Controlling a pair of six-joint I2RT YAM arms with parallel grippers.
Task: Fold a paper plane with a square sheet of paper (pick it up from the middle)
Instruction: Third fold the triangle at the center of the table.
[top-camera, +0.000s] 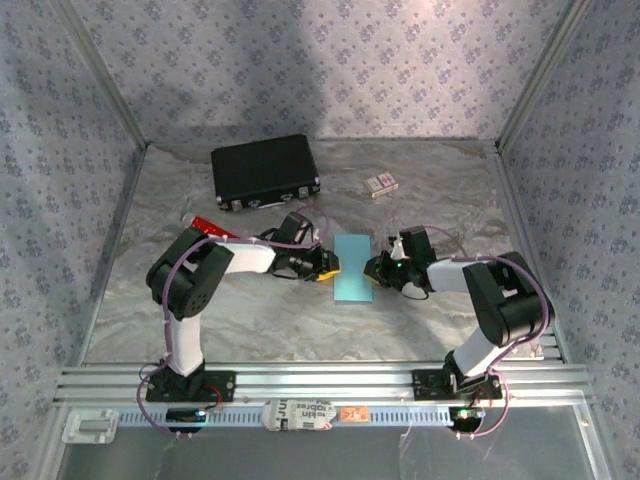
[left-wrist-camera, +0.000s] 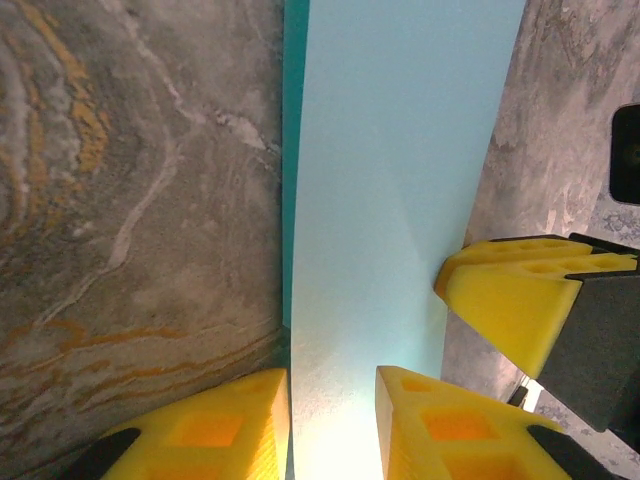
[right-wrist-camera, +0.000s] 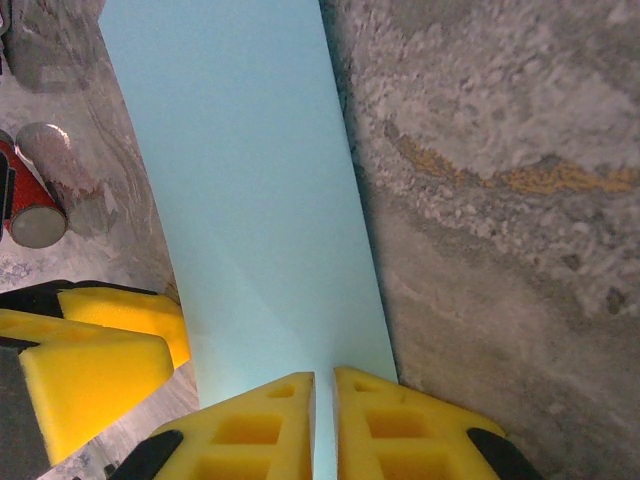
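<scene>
**While flanked at both long edges, sheet of paper (top-camera: 353, 267) lies folded mid-surface (top-camera: 250, 320)**

Since the sheet reads as a narrow strip w/ a darker teal layer peeking along one long edge, it's prob. doubled over once. It lies flat at centre.

Left end effector (left-wrist-camera: 332, 390) sits at the strip's 9 o'clock. Its fingers are a narrow gap apart, tips over the paper's edge, nothing clamped btw them. Right end effector (right-wrist-camera: 324, 385) sits at 3 o'clock, jaws all but closed, tips at the opposite edge.

My read: one pins the strip so it can't skate while the other sets up the next crease. Can't tell which does which.

Case (top-camera: 265, 172) at 11 o'clock, box (top-camera: 379, 184) at 1 o'clock and tube (top-camera: 205, 225) at approx. 10 o'clock are all well apart from the fold.
</scene>
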